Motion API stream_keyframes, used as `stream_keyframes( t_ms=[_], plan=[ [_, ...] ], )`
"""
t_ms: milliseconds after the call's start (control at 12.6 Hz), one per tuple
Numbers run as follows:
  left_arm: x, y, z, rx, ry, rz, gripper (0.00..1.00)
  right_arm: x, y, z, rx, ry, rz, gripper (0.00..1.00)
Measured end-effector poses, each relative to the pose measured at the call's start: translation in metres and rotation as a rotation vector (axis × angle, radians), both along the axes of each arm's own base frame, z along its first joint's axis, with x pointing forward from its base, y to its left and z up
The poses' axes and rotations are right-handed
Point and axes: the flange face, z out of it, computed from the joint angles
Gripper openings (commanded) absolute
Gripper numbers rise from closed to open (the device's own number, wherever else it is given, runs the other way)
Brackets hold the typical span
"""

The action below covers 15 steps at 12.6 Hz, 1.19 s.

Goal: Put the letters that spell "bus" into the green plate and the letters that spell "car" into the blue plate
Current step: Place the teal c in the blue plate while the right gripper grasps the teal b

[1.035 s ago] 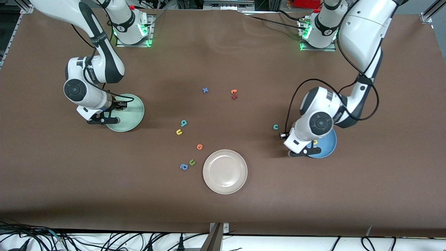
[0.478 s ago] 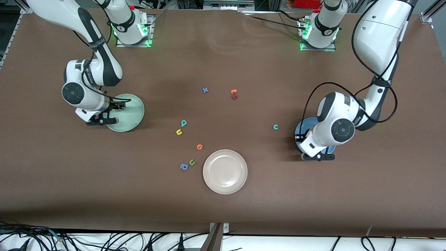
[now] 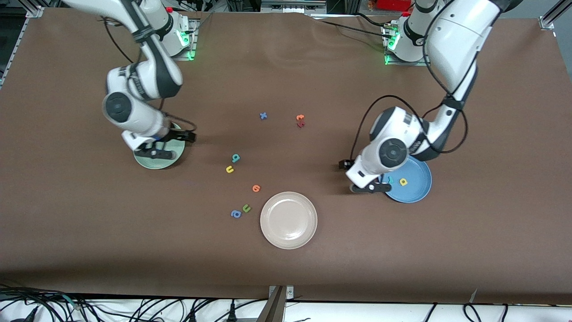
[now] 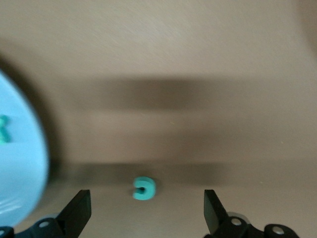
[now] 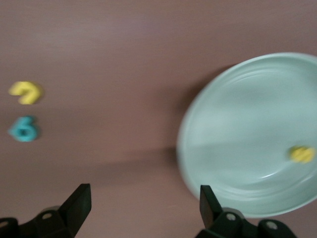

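Note:
The blue plate (image 3: 418, 181) holds the yellow "a" (image 3: 403, 181) and the teal "r" (image 3: 390, 180). My left gripper (image 4: 147, 213) is open over the table beside that plate (image 4: 20, 173), and the teal "c" (image 4: 144, 188) lies on the cloth between its fingers, untouched. The left hand (image 3: 370, 188) hides the "c" in the front view. The green plate (image 5: 247, 134) holds the yellow "s" (image 5: 302, 154). My right gripper (image 5: 143, 208) hangs open and empty at that plate's (image 3: 154, 164) edge. The teal "b" (image 3: 235, 157) and yellow "u" (image 3: 229, 169) lie mid-table.
A beige plate (image 3: 288, 220) sits nearer the front camera, mid-table. Beside it lie an orange round letter (image 3: 256, 188), a green "u" (image 3: 246, 208) and a blue "a" (image 3: 235, 213). A blue "x" (image 3: 263, 116), an orange "t" (image 3: 300, 117) and a red letter (image 3: 300, 124) lie toward the bases.
Both grippers have opened. The "r" now lies in the blue plate. The left hand swung over that plate, then across to the "c". The right hand moved across the green plate toward mid-table.

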Motion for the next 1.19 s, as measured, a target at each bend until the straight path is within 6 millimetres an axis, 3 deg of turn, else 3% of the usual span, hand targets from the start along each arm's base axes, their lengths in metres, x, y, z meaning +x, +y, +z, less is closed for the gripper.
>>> stream_keyframes(
  t_ms=[239, 478, 557, 637, 717, 1035, 1194],
  plan=[
    [-0.019, 0.002, -0.03, -0.016, -0.026, 0.003, 0.81, -0.002, 0.066, 0.011, 0.004, -0.04, -0.16, 0.97],
    [-0.026, 0.006, -0.039, -0.019, -0.027, 0.005, 0.48, -0.013, 0.122, -0.019, 0.042, -0.091, -0.294, 0.97],
    [-0.028, 0.007, -0.041, -0.021, -0.031, 0.005, 0.33, -0.015, 0.131, -0.032, 0.056, -0.101, -0.311, 0.97],
    [-0.028, 0.006, -0.039, -0.024, -0.036, 0.004, 0.24, -0.015, 0.134, -0.043, 0.066, -0.11, -0.322, 0.97],
    [-0.028, 0.006, -0.039, -0.024, -0.036, 0.004, 0.22, -0.012, 0.132, -0.052, 0.069, -0.114, -0.33, 0.96],
    [-0.024, 0.008, -0.029, -0.024, -0.047, 0.005, 0.22, -0.003, 0.117, -0.069, 0.055, -0.114, -0.356, 0.93],
    [-0.013, 0.026, -0.011, -0.016, -0.041, -0.018, 0.23, 0.0, 0.117, -0.075, 0.06, -0.119, -0.36, 0.92]
  ],
)
